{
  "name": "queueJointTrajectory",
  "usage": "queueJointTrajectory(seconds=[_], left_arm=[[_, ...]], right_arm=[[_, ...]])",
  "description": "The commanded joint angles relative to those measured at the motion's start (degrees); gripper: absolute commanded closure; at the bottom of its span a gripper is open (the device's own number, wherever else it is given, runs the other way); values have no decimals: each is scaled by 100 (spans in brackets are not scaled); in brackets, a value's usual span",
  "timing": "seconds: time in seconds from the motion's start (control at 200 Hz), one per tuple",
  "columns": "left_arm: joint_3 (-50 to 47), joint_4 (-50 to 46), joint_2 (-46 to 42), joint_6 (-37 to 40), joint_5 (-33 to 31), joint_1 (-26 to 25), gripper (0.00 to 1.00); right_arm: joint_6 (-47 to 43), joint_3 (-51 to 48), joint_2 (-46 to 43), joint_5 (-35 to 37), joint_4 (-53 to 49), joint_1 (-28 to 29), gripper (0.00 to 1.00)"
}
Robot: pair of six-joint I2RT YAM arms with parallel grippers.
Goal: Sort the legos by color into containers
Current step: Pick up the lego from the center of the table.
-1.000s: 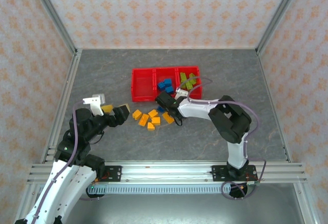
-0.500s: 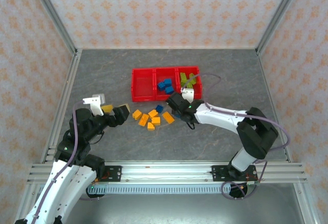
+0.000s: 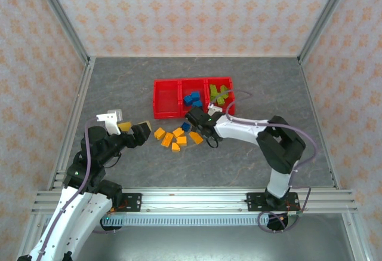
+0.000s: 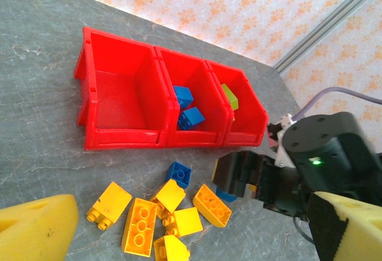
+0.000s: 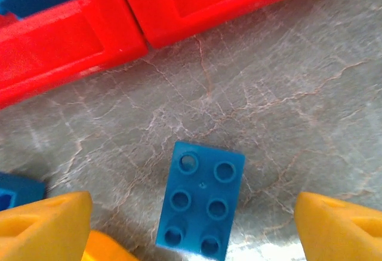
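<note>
Three joined red bins [image 3: 166, 101] stand mid-table. The left bin [image 4: 119, 100] is empty, the middle one holds blue legos [image 4: 188, 108], and the right one holds lime green legos [image 3: 218, 94]. Several orange bricks [image 4: 140, 225] and a blue brick [image 4: 178, 173] lie loose in front of the bins. My right gripper [image 5: 194, 231] hangs open just above a flat blue six-stud brick [image 5: 201, 207], one yellow finger [image 5: 48, 225] on each side and neither touching it. My left gripper [image 3: 142, 134] is open and empty, left of the orange pile.
The red bin wall [image 5: 209, 4] runs close behind the blue brick. An orange brick [image 5: 107, 249] lies right beside the left finger. Grey marbled table [image 3: 250, 165] spreads to the right and front, framed by aluminium rails [image 3: 191, 198].
The right arm swung out to the right, then came back left. Its gripper is now over the loose bricks in front of the bins. The left arm has not moved.
</note>
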Motion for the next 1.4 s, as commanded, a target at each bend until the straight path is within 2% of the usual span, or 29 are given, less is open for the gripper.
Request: queueJointTrajectory(seconds=[0.0,0.2,0.621,0.676,0.726,0.826,0.901,1.081,1.156,1.292,1.397], left_arm=[[-46,185,-105,55,-28,11,0],[-48,202,-111,53,-12,11,1],[-47,196,-89,43,-26,11,1],[-53,193,-89,38,-36,11,1],[-48,193,-89,42,-43,11,1],[-48,193,-71,42,-38,11,1],[-47,194,-59,43,-45,11,0],[-50,186,-53,37,-62,10,1],[-50,189,-45,33,-71,11,1],[-48,193,-21,33,-71,11,1],[-47,194,5,33,-71,18,1]], right_arm=[[256,291,237,322,-365,33,13],[215,295,390,526,-376,-3,19],[-50,-125,390,351,79,-308,34],[-81,-167,386,354,91,-316,39],[-145,-196,393,373,97,-328,48],[-171,-252,406,430,12,-327,51],[-211,-332,355,423,34,-327,57],[-463,-370,40,366,76,-322,80],[-625,-259,-174,395,-23,-310,85],[-813,278,-600,827,-497,-309,89],[-1212,785,-803,920,-428,-318,90]])
